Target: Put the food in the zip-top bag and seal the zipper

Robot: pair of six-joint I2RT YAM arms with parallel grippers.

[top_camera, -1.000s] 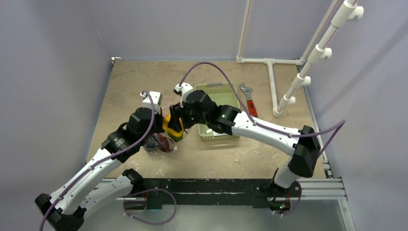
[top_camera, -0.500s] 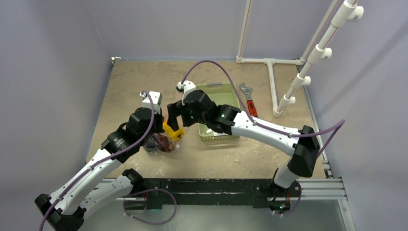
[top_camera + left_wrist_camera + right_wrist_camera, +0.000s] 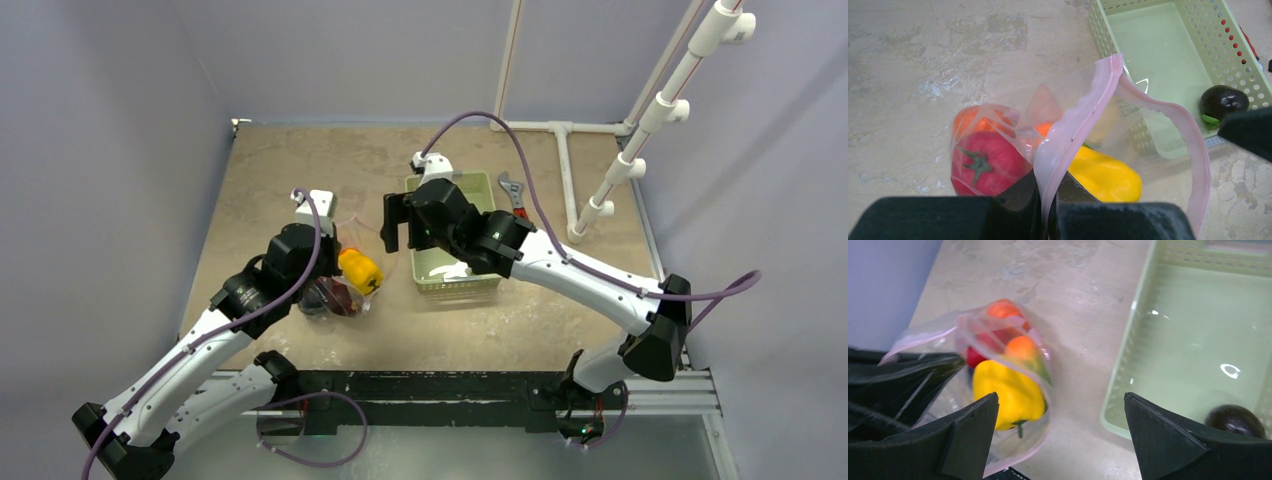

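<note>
Left fingers (image 3: 1018,192) are clenched on the zipper (image 3: 1083,125), pinching one side of the pink strip and holding the bag (image 3: 1148,135) mouth up off the surface (image 3: 280,170). The other side of the strip bows outward, so the mouth stands open and unsealed.

Bag contents, as seen from the left wrist: a pepper (image 3: 1103,177) just inside the mouth, a tomato (image 3: 983,162) beside it lower in the bag, and an orange (image 3: 965,120) behind the tomato. A further orange-coloured piece shows through the plastic near the strip; it cannot be identified.

Right fingers (image 3: 973,435) are spread wide and hold nothing. In the top view they hang above the surface between the bag and the basket (image 3: 450,285), touching neither.

The basket sits just right of the bag. An eggplant (image 3: 1235,421) lies in it against one corner, with a bit of green at its side. The rest of the basket floor in view is bare.

A wrench (image 3: 517,205) lies on the surface just beyond the basket's far right corner, near a white pipe frame (image 3: 600,180).
</note>
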